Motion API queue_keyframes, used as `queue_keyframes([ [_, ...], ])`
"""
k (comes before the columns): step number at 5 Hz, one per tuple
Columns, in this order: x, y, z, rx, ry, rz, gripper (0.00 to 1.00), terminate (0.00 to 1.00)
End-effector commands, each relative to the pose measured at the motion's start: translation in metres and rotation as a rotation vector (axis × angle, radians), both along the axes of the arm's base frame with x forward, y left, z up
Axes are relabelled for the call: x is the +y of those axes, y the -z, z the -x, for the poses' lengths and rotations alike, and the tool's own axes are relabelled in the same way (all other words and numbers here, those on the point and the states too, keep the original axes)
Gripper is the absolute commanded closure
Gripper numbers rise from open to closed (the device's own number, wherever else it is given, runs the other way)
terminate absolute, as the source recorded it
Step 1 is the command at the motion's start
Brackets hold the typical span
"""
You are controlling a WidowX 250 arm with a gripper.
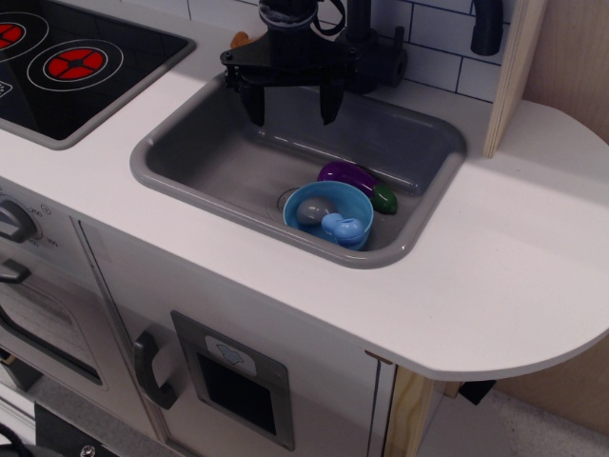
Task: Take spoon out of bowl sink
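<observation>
The light-blue bowl [330,215] stands in the front right part of the grey sink [205,157]. The spoon [328,220] lies inside the bowl, its grey scoop to the left and its knobbly blue handle to the right against the rim. My black gripper [293,114] hangs open and empty above the back of the sink, up and to the left of the bowl, with its two fingers pointing down and well apart.
A purple eggplant [354,178] with a green tip lies in the sink just behind the bowl. A black stovetop [67,67] with red burners is at the left. A black faucet [366,43] stands behind the sink. The white counter [495,257] extends right.
</observation>
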State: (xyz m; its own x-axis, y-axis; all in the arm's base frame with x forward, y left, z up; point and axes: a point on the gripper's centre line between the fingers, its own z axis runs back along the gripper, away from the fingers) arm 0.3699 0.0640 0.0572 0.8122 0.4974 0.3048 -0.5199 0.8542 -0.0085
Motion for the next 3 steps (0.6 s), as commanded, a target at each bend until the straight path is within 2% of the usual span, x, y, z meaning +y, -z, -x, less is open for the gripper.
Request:
queue_keyframes([
  [1,0.000,0.000,0.000,0.000,0.000,0.000,0.00,0.00],
  [2,-0.022,0.003,0.010,0.054,-0.056,0.039,0.00,0.00],
  [3,-0.038,0.005,0.023,0.071,-0.088,0.072,0.00,0.00],
])
